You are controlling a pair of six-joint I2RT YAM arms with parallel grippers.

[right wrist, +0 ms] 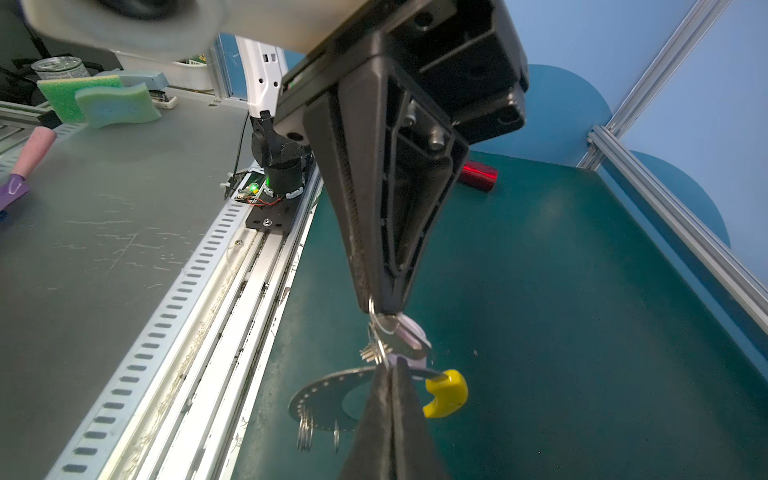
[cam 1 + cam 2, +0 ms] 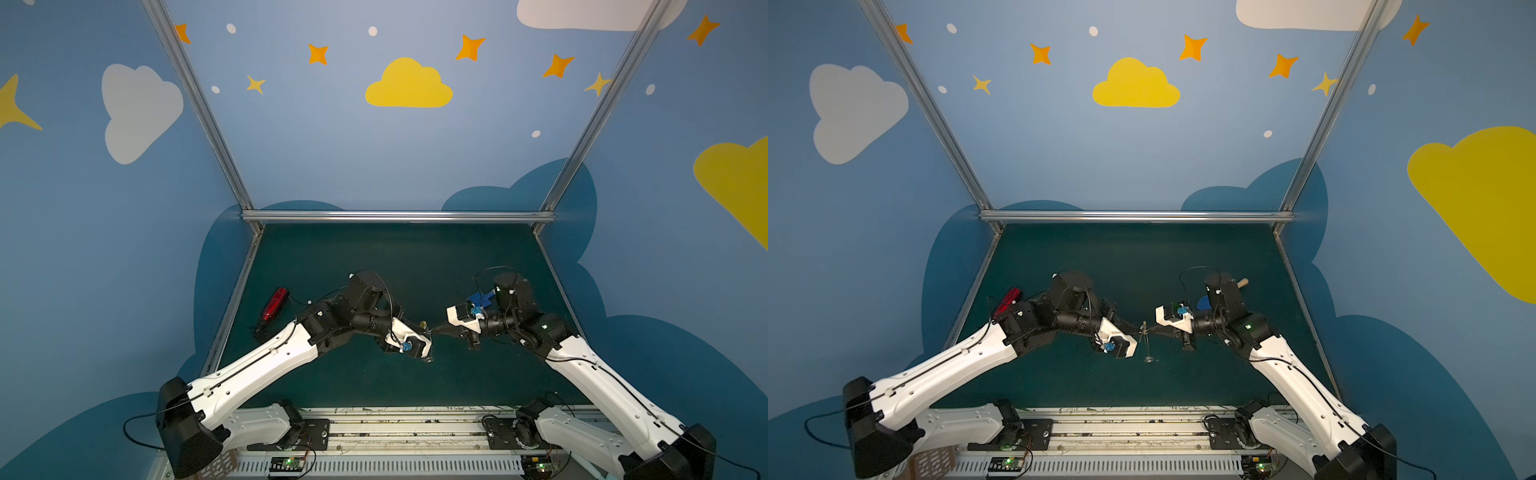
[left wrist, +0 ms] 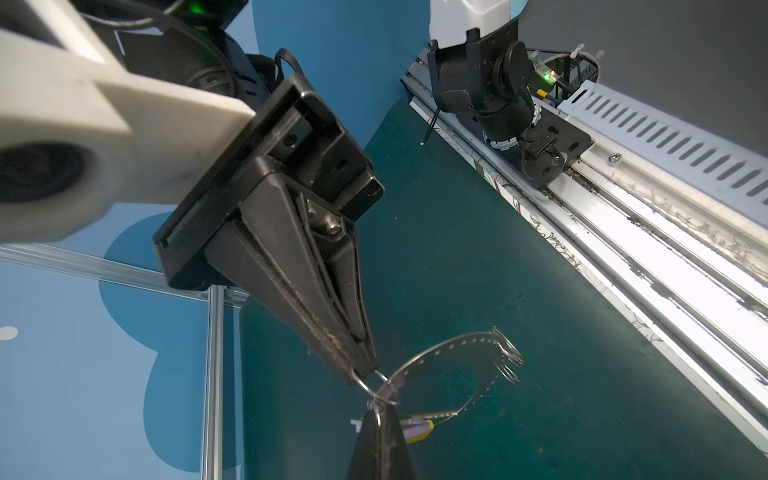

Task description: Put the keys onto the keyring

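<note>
Over the middle of the green mat [image 2: 415, 270], your left gripper [image 1: 385, 307] is clamping shut on the one set of keys [image 1: 409, 338], silver with a pale tag, while your right gripper [image 3: 360, 371] is pinching one silver loop [image 3: 372, 384] of the single grey, hole-dotted, yellow-capped keyring [image 1: 328, 390] dangling between them.

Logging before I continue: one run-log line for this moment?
left gripper shut on keys | right gripper shut on small loop | keyring hanging below tips

Looks like a robotics lab cell: boxed in by aluminium framing [image 2: 395, 216], backed across the upper frame with cloud-and-star panels [image 2: 409, 85], floored with a dark green worktop [image 2: 374, 257], fitted along the bottom edge with a mounting rail [image 2: 407, 428], slotted cable duct [image 2: 374, 467] and green-lit boards [image 2: 286, 462].
</note>
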